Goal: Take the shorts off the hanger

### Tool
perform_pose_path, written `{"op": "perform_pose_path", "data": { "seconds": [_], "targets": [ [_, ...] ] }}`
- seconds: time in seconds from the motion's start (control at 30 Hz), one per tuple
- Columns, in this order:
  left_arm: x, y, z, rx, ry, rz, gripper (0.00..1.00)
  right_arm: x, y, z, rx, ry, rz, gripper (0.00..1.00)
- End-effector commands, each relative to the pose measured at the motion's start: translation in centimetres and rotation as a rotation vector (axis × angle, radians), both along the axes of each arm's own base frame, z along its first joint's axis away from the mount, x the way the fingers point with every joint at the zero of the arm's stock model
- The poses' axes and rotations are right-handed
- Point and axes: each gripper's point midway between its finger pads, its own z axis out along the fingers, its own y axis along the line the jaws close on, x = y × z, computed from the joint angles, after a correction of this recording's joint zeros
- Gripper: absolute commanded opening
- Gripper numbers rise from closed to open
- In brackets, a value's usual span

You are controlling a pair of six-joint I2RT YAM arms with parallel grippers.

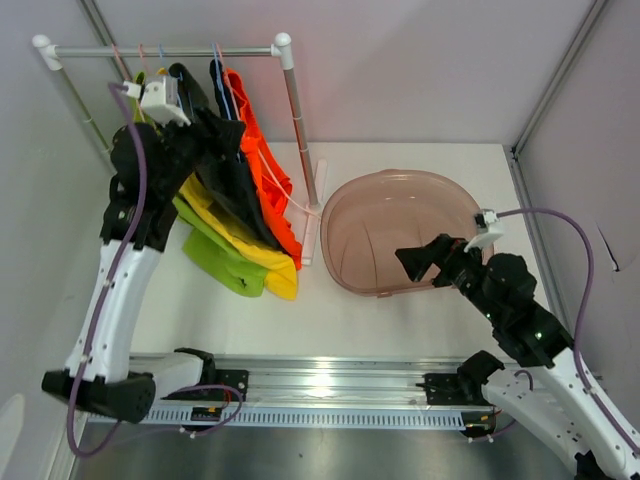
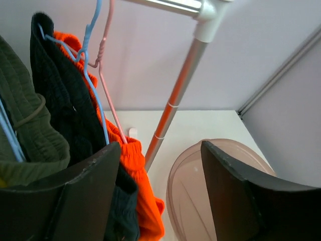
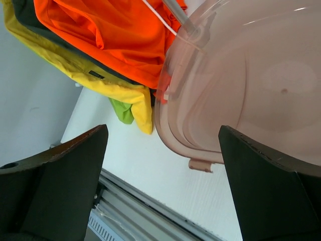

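Jaws wide and empty, the left gripper hovers at the black shorts and orange shorts hanging from the rail, seemingly mid-reach; next it must pinch cloth and pull it off the pink hanger, the right gripper hanging open and empty by the basin.

My overhead camera looks down from the near edge; both close wrist cameras share orange shorts and tub.
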Motion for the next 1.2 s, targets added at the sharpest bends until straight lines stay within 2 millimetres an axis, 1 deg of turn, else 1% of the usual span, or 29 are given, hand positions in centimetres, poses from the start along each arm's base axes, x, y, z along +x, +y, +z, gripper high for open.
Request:
{"op": "perform_pose_path", "data": {
  "seconds": [0.0,0.03,0.07,0.1,0.13,0.17,0.2,0.23,0.27,0.33,0.47,0.63,0.83,1.0,1.17],
  "targets": [
    [2.2,-0.8,1.0,-0.048,0.046,0.032,0.7,-1.7,-2.1,0.7,-0.034,-0.015,-0.034,0.99],
    [2.9,-0.8,0.6,-0.046,0.061,0.057,0.67,-2.0,-2.3,0.8,-0.035,-0.023,-0.033,1.0],
    [3.0,-1.5,1.5,-0.049,0.048,0.051,0.67,-2.3,-2.5,0.8,-0.034,-0.024,-0.031,0.99],
    [4.0,-2.0,0.4,-0.038,0.079,0.059,0.67,-2.7,-2.7,1.1,-0.025,-0.038,-0.027,0.99],
    [4.6,-1.7,0.1,-0.035,0.088,0.101,0.66,-2.9,-2.9,1.0,-0.028,-0.04,-0.025,0.99],
    [4.7,-2.2,1.0,-0.037,0.075,0.102,0.66,-3.1,-3.0,1.0,-0.029,-0.042,-0.024,0.99],
    [5.8,-2.5,-0.6,-0.024,0.122,0.114,0.66,-3.3,-3.1,1.0,-0.027,-0.045,-0.026,0.99],
    [6.2,-2.5,-1.0,-0.02,0.138,0.13,0.66,-3.4,-3.3,0.8,-0.038,-0.046,-0.026,0.99],
    [6.3,-2.6,0.3,-0.03,0.119,0.133,0.65,-3.4,-3.3,0.8,-0.043,-0.047,-0.025,0.99],
    [7.0,-2.5,-0.4,-0.015,0.146,0.17,0.65,-3.6,-3.5,0.6,-0.058,-0.046,-0.024,0.99],
    [7.0,-2.2,0.0,-0.012,0.138,0.204,0.66,-3.6,-3.9,0.1,-0.092,-0.044,-0.031,0.99],
    [6.4,-1.7,-0.2,0.011,0.14,0.242,0.66,-3.6,-3.9,-0.2,-0.092,-0.048,-0.028,0.99],
    [6.8,-1.2,-1.5,0.043,0.157,0.279,0.66,-3.5,-3.9,-0.2,-0.101,-0.047,-0.028,0.99],
    [7.3,-0.6,-2.0,0.061,0.16,0.318,0.67,-3.6,-4.0,-0.2,-0.1,-0.045,-0.028,0.99],
    [8.0,-1.1,-2.8,0.074,0.174,0.307,0.68,-3.6,-4.0,-0.2,-0.098,-0.046,-0.03,0.99]
  ]
}}
